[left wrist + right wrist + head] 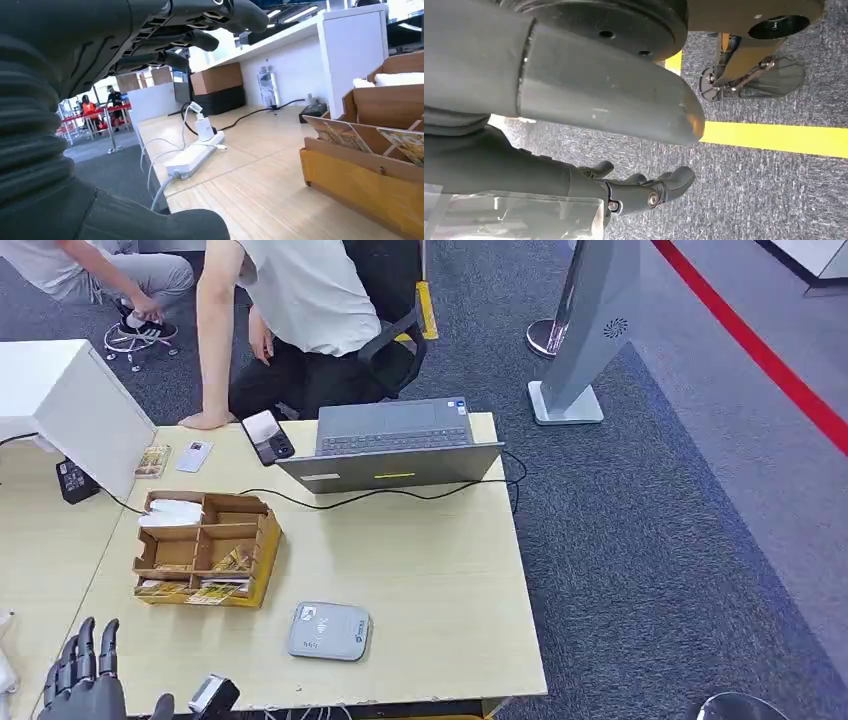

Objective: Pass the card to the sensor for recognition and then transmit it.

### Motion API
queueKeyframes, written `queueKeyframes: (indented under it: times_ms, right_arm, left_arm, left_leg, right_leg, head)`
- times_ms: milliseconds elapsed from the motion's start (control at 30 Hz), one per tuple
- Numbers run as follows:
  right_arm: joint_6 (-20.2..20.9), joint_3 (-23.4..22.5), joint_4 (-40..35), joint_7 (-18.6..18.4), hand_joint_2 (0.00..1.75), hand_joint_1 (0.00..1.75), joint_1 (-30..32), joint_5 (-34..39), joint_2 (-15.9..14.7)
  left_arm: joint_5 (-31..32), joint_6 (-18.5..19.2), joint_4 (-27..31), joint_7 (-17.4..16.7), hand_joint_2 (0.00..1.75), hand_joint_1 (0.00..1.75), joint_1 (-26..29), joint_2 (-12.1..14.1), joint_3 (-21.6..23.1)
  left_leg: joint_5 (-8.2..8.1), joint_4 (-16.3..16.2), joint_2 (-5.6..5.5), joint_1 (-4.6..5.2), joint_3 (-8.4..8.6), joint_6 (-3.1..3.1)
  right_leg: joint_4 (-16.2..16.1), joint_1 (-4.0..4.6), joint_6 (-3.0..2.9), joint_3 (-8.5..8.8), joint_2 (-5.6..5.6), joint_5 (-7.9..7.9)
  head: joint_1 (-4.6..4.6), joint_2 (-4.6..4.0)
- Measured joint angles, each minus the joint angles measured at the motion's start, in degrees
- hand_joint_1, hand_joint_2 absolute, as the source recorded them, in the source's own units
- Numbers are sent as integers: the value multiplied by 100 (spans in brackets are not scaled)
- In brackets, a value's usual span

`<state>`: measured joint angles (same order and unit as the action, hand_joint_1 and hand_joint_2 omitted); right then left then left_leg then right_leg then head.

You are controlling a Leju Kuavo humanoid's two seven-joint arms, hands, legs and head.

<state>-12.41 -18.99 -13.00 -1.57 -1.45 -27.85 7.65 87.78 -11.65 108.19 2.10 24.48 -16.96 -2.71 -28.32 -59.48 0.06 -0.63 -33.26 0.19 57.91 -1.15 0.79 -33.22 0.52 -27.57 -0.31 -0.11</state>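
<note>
Our left hand [85,675] is up at the table's [430,570] near corner, fingers apart, holding nothing. Our right hand [624,192] hangs over the floor, fingers loose and empty. Cards [230,562] lean in the box [205,550], beside the grey sensor [329,631].

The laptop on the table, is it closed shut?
No, the laptop stands open, with its keyboard showing, near the far edge of the table.

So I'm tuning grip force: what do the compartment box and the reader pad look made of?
The compartment box looks like matte brown corrugated cardboard, going by its thin folded dividers, with a yellow outer face. The reader pad seems to be smooth grey moulded plastic with rounded corners.
</note>
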Motion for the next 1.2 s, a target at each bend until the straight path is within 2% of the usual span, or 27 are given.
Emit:
queueKeyframes:
  times_ms: [200,567,933,1200]
  right_arm:
    - [0,-7,-7,0,0,0,0,2,0]
    - [28,-122,-31,0,0,0,2,-164,28]
    - [111,-343,-70,18,0,0,7,-697,107]
    - [181,-577,-114,28,0,0,11,-973,157]
  left_arm:
    - [0,-15,0,9,175,0,-6,-31,-35]
    - [22,-17,-107,339,175,0,-125,-225,-335]
    - [22,-654,-533,660,175,0,-425,-223,-536]
    - [22,-855,-881,721,175,0,-732,-210,-658]
  left_leg:
    - [0,0,0,0,0,0]
    - [0,0,0,0,1,0]
    - [0,0,-1,0,3,0]
    - [1,0,-1,0,3,0]
  right_leg:
    - [0,0,0,0,0,0]
    - [0,0,0,1,0,0]
    - [0,0,0,2,-1,0]
    - [0,0,0,3,-1,1]
  head:
    - [0,0]
    - [0,0]
    - [2,0]
    - [0,0]
